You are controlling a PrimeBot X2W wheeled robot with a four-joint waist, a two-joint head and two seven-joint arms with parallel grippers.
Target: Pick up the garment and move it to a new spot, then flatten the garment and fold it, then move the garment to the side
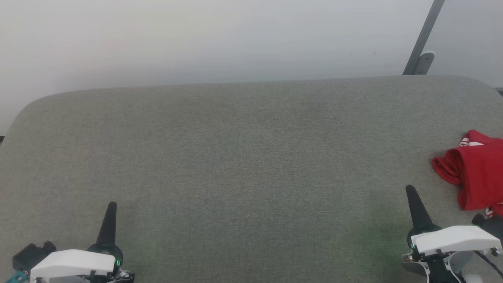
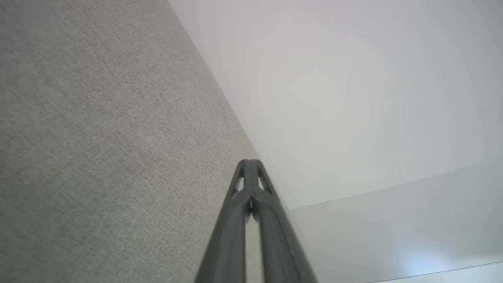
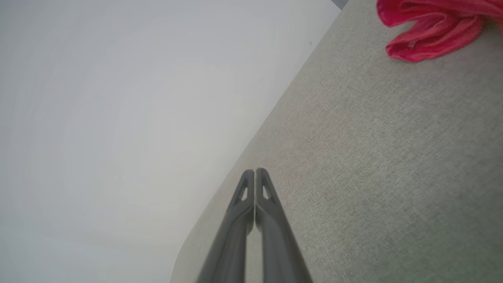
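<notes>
Right gripper (image 3: 254, 171) closed, empty; garment (image 3: 428, 31) bunched well apart

Grey fabric table (image 1: 243, 157); crumpled garment (image 1: 477, 173) (red) at right edge

A wide table (image 1: 243, 157) covered in grey woven fabric spreads across the head view, its two far corners rounded. Beyond its far edge lies a plain pale grey backdrop (image 1: 196, 39), softly and evenly lit. At the upper right a dark grey bar (image 1: 425, 33) slants upward, with a pale rounded bracket (image 1: 426, 59) at its foot. In the left wrist view a soft bright patch (image 2: 424, 261) glows on the pale surface.
</notes>
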